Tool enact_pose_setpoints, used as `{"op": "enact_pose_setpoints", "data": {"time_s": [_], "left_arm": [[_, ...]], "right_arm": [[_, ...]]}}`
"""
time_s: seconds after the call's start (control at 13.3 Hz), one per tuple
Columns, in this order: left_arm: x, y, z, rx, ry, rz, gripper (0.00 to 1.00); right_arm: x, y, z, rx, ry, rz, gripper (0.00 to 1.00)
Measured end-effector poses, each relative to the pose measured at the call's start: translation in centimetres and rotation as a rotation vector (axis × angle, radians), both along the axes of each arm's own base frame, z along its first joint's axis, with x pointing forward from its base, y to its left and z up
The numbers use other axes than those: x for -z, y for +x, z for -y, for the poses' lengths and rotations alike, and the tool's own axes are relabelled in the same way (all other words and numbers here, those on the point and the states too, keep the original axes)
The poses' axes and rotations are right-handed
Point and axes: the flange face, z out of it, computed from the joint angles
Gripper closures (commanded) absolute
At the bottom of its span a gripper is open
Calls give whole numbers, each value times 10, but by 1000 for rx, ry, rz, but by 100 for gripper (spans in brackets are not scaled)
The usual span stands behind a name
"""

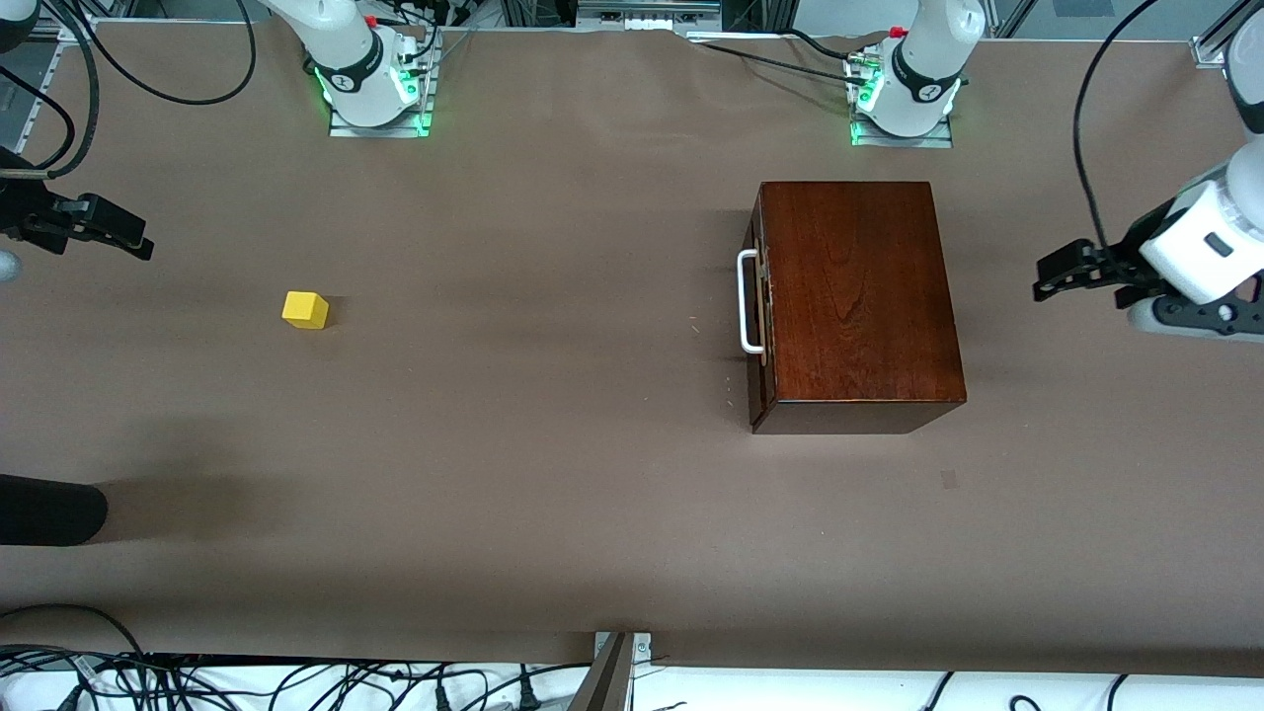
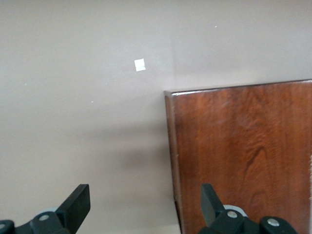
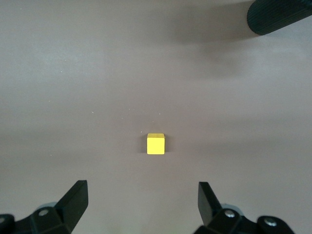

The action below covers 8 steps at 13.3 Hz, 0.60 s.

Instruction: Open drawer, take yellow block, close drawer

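The glossy reddish-brown wooden box (image 1: 859, 296) stands toward the left arm's end of the table. Its drawer (image 1: 758, 375) is pushed in flush, and its white U-shaped handle (image 1: 748, 301) faces the right arm's end. The yellow block (image 1: 305, 309) lies on the bare table toward the right arm's end, outside the drawer. My left gripper (image 1: 1049, 278) hovers open beside the box on the side away from the handle, and the left wrist view shows the left gripper (image 2: 145, 195) over the box's edge (image 2: 234, 146). My right gripper (image 1: 138, 242) is open, with the block (image 3: 156, 144) ahead of the right gripper (image 3: 142, 192).
A black padded cylinder (image 1: 49, 509) reaches in over the table at the right arm's end, nearer to the front camera than the block; it also appears in the right wrist view (image 3: 278, 14). A small pale patch (image 1: 948, 479) marks the tabletop near the box. Cables run along the table edges.
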Motion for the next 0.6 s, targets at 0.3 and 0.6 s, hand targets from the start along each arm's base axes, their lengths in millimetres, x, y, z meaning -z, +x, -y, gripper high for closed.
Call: {"op": "enact_pose_setpoints", "data": {"time_s": [0.3, 0.6], "left_arm": [[-5, -5, 2, 12, 3, 10, 0], [-5, -5, 4, 16, 3, 11, 0]], "right_arm": [[0, 0, 0, 0, 0, 0, 0], [0, 0, 0, 0, 0, 0, 0]]}}
